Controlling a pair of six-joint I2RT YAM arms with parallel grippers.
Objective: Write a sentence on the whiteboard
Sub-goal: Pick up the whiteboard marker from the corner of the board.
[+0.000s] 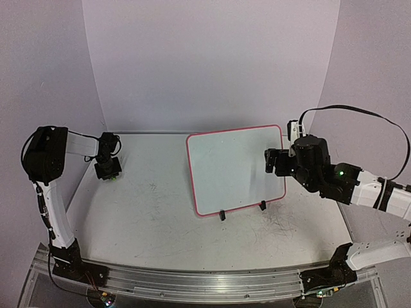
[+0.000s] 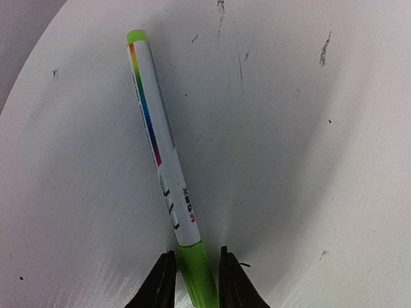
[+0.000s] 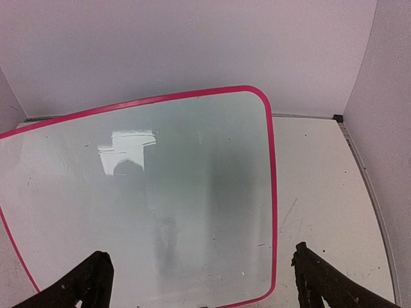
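The whiteboard (image 1: 234,170), white with a pink rim, stands tilted on two black clip feet (image 1: 222,215) at the table's middle right. Its face is blank and no sentence shows on it. In the right wrist view the whiteboard (image 3: 160,192) takes up the lower left and centre. My right gripper (image 1: 270,160) hovers over the board's right edge, and in its own view the gripper (image 3: 199,282) is wide open and holds nothing. At the back left, my left gripper (image 1: 108,172) points down at the table. A white marker (image 2: 160,154) with green ends lies there. The left gripper (image 2: 196,282) straddles its near green end, thin gaps on both sides.
The grey tabletop (image 1: 148,218) carries faint scribble marks. Curved white walls close in the back and sides. A metal rail (image 1: 205,279) runs along the near edge between the arm bases.
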